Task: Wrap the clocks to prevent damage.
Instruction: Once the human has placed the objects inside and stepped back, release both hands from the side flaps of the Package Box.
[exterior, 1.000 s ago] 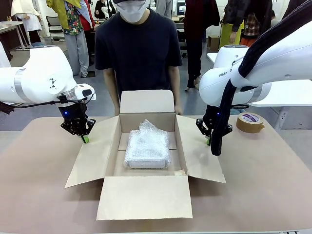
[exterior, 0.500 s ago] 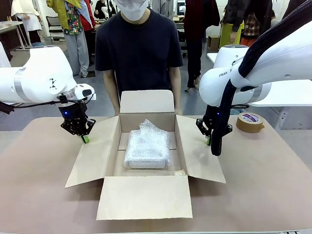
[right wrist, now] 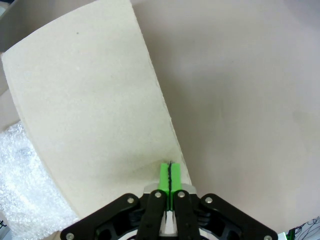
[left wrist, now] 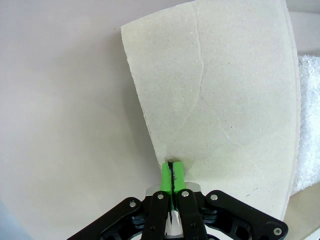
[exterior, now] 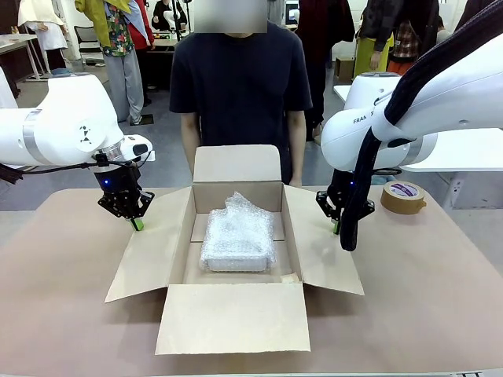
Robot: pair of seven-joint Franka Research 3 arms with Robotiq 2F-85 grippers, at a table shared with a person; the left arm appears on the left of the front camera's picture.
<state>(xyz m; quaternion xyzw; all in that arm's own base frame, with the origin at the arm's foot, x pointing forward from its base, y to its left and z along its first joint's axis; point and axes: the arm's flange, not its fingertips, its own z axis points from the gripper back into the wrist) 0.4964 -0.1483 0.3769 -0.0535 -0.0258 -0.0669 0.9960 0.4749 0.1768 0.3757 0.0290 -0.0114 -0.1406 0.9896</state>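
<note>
Claws we count as two, black with green tips. At far left, the left claw [exterior: 137,224] is pressed together on nothing, at the left flap's outer edge. One brown cardboard carton [exterior: 149,251] stands open on the tan counter [exterior: 424,298], four flaps out; in it lies one flat, whitish bubble-wrap bundle [exterior: 238,239], the clocks. The right claw [exterior: 336,228], likewise pressed together, hangs by the right flap. One tape roll [exterior: 403,196] lies rightmost.

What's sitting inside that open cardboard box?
One flat, whitish bubble-wrap bundle lies on the floor of the box, toward its back wall. The wrap hides what it holds, and the bundle covers the floor beneath it.
</note>
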